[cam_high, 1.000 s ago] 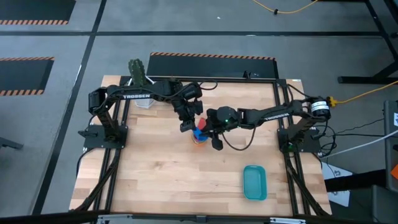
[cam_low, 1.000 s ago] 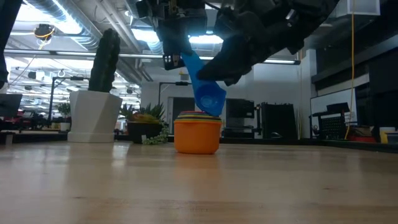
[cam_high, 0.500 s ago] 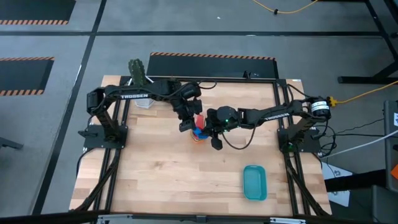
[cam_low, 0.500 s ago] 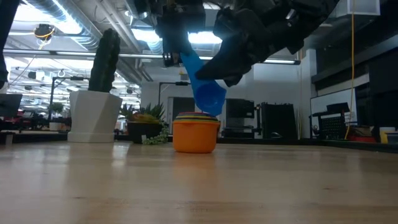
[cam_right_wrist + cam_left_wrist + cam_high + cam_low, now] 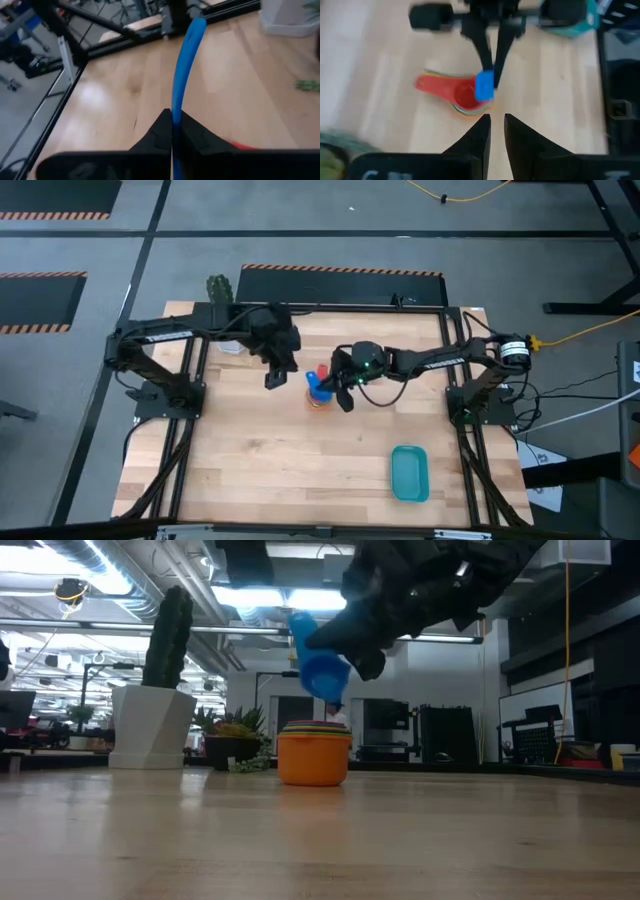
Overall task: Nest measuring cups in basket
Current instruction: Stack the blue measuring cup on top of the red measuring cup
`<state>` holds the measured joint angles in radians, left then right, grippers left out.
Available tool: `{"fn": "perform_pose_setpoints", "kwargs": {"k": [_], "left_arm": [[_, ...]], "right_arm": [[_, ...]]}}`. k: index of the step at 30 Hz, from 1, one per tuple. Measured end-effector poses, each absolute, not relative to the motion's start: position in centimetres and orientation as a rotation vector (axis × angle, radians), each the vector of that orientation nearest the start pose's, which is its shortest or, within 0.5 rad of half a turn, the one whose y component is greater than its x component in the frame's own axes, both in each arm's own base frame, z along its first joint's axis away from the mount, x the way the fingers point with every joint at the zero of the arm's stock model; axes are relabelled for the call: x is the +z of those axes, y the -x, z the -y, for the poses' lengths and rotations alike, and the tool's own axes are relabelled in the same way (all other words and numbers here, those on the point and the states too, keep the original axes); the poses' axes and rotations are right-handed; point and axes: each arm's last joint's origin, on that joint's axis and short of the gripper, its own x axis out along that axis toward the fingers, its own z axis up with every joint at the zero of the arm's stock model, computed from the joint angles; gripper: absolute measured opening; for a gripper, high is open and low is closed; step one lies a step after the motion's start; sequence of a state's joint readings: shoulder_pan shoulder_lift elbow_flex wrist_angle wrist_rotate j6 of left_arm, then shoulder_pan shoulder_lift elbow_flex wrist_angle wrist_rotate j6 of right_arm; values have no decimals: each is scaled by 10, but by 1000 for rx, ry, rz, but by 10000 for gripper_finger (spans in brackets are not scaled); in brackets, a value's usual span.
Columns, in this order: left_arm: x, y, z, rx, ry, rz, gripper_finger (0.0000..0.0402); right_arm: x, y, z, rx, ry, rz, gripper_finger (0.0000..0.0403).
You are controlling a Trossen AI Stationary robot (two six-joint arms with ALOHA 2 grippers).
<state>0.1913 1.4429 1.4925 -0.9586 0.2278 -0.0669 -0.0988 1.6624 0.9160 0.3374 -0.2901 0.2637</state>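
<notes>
Blue cup (image 5: pixel 322 670): gripped by right gripper (image 5: pixel 332 384), above the stack
Stack of cups (image 5: pixel 315 752): mid-tabletop
Left gripper (image 5: pixel 277 368): fingers nearly closed, empty
Basket (image 5: pixel 409 473): near front right corner

A cup (image 5: pixel 314 381) is held above the stack (image 5: pixel 319 401) at table centre; the basket (image 5: pixel 409 473) is set at five o'clock

- No text, label, brand, number or sign other than the brand name TROSSEN can be read in any view.
- The left arm (image 5: pixel 190 332) bears pale lettering along its upper link in the high view, reading TROSSEN.
</notes>
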Motion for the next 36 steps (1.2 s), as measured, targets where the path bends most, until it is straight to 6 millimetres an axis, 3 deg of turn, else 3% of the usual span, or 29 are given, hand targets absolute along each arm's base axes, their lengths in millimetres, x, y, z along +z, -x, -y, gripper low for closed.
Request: {"fn": "perform_pose_setpoints", "kwargs": {"k": [12, 21, 31, 36], "left_arm": [[365, -278, -29, 13, 180, -911, 46], [365, -279, -19, -15, 163, -913, 43], [365, -280, -16, 13, 145, -913, 40], [365, -280, -16, 16, 145, -912, 43]], "right_arm": [[184, -358, 48, 174, -561, -466, 13], [183, -355, 62, 139, -550, -461, 14], [183, -355, 62, 138, -550, -461, 15], [183, -355, 62, 134, -568, -462, 42]]}}
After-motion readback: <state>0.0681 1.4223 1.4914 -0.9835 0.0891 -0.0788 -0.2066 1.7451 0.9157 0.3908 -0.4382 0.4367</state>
